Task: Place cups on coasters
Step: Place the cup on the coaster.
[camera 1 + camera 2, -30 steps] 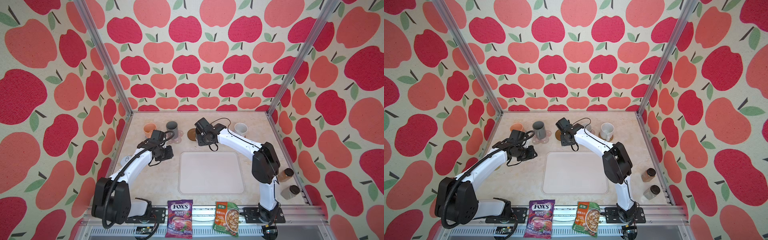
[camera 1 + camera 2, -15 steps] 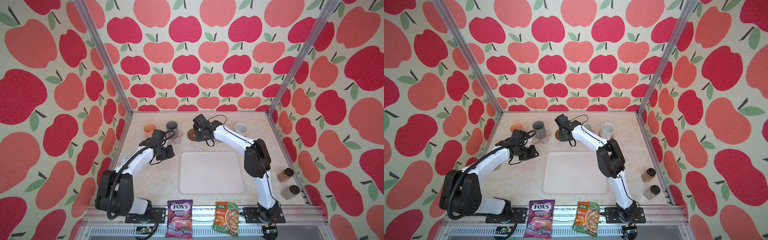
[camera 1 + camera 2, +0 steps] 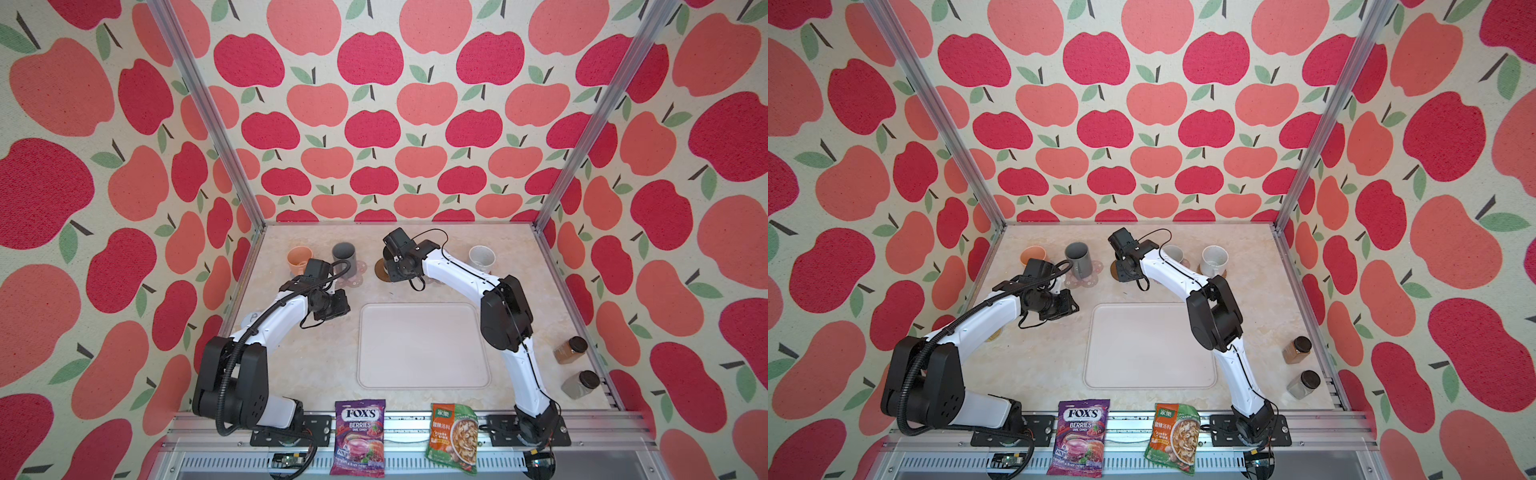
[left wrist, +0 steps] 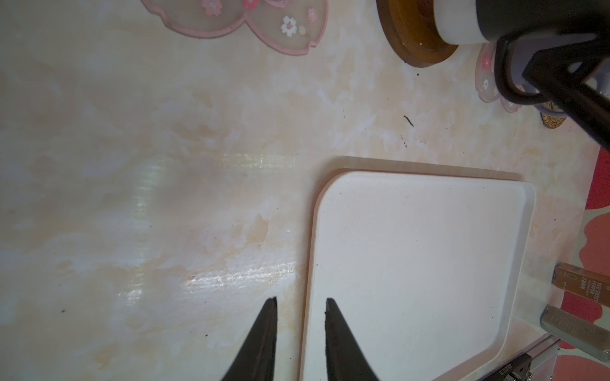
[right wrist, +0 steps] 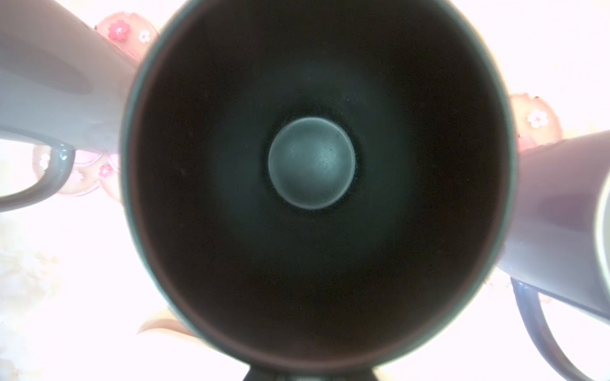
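Black mug [image 5: 312,163], gripped by the right fingers [image 4: 574,99], stands over the brown coaster [image 4: 404,39].

A marbled table [image 3: 316,365] carries a pale tray [image 3: 424,345], pink flower coaster [image 4: 198,16], brown round coaster [image 4: 406,36].

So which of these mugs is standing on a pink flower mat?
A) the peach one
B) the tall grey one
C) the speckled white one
B: in both top views the tall grey mug stands on a pink flower mat, whose petals show around the mug's base.
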`<state>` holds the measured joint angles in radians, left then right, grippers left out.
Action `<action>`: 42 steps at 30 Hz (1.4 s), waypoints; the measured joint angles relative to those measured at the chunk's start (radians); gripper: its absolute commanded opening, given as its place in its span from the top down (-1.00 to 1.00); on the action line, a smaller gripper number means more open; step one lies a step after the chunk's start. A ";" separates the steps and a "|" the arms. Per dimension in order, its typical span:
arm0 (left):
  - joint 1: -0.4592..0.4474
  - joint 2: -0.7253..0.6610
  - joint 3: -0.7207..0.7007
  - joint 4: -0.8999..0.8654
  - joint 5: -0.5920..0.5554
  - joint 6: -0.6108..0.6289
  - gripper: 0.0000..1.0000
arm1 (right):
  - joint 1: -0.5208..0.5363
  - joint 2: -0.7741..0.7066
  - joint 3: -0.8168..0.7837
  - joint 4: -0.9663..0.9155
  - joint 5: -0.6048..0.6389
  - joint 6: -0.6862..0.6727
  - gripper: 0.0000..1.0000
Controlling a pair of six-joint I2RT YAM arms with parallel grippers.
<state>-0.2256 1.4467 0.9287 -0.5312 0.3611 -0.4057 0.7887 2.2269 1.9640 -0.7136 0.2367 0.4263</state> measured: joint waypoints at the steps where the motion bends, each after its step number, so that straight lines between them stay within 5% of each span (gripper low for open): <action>1: 0.000 0.005 0.000 0.004 0.004 0.000 0.44 | 0.000 0.004 0.008 0.003 0.000 -0.003 1.00; 16: 0.000 0.072 0.000 0.056 0.048 -0.030 0.44 | 0.000 0.105 0.148 -0.031 -0.003 -0.011 1.00; 42: 0.000 0.123 0.000 0.064 0.060 -0.030 0.44 | 0.000 0.113 0.164 -0.093 0.000 -0.010 1.00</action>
<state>-0.2256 1.5700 0.9287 -0.4667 0.4213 -0.4358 0.7887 2.3398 2.1281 -0.8062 0.2371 0.4160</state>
